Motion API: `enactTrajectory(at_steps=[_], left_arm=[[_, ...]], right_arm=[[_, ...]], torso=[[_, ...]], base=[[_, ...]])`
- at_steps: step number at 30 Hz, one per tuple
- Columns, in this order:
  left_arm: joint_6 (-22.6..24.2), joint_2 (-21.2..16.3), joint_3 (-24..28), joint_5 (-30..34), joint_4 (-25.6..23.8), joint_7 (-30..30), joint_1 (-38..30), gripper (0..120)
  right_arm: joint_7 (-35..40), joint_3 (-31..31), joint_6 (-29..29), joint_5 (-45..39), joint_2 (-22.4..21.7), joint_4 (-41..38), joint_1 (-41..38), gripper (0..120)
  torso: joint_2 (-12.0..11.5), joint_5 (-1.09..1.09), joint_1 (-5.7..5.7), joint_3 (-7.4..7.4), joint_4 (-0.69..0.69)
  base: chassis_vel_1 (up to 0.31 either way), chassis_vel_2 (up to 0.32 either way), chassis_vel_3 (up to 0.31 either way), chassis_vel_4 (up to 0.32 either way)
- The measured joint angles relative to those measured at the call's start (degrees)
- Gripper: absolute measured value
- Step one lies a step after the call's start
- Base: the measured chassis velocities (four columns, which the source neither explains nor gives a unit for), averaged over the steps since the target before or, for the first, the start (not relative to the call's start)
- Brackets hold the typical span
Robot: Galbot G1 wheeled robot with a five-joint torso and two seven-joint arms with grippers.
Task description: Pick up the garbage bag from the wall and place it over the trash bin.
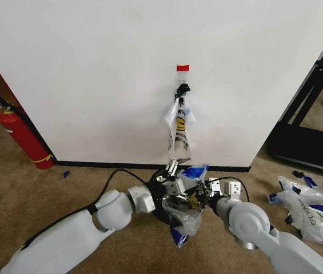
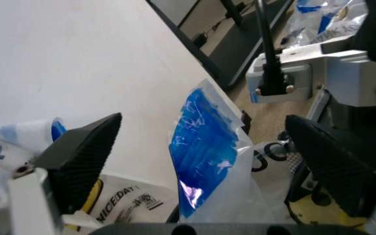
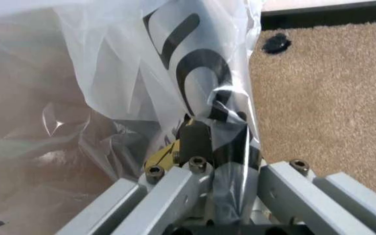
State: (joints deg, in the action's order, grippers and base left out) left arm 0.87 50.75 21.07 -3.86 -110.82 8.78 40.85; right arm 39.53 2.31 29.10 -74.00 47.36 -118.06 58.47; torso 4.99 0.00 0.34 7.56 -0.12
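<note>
Low in front of the wall [image 1: 92, 74], a translucent garbage bag [image 1: 185, 214] with a blue tape patch [image 2: 204, 142] and black print [image 3: 198, 73] is draped between my two grippers. My right gripper [image 1: 208, 194] [image 3: 230, 171] is shut on a fold of it. My left gripper [image 1: 182, 188] [image 2: 201, 125] is open, its black pads [image 2: 83, 156] wide apart on either side of the blue patch. The trash bin [image 1: 158, 212] shows as a dark rim under the bag, mostly hidden. Another printed bag [image 1: 179, 125] hangs from the black hook [image 1: 182, 88] below the red tape [image 1: 183, 68].
A red fire extinguisher [image 1: 21, 134] stands on the left by the wall's corner. White bags with blue patches [image 1: 310, 208] lie on the carpet at right. A black frame [image 1: 307, 108] stands beyond the wall's right edge. A black baseboard [image 1: 104, 165] runs along the floor.
</note>
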Motion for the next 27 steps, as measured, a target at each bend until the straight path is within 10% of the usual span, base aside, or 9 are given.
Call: enactTrajectory(at_steps=[27], left_arm=[[4.34,-1.75,-1.27,2.17,-0.59,-1.45,0.32,9]], right_arm=[[-2.67,0.86,0.23,1.63,0.27,1.33,-1.08,0]], torso=[[0.00,-0.01,0.00,0.00,-0.01]], base=[[0.000,0.000,0.000,0.000]])
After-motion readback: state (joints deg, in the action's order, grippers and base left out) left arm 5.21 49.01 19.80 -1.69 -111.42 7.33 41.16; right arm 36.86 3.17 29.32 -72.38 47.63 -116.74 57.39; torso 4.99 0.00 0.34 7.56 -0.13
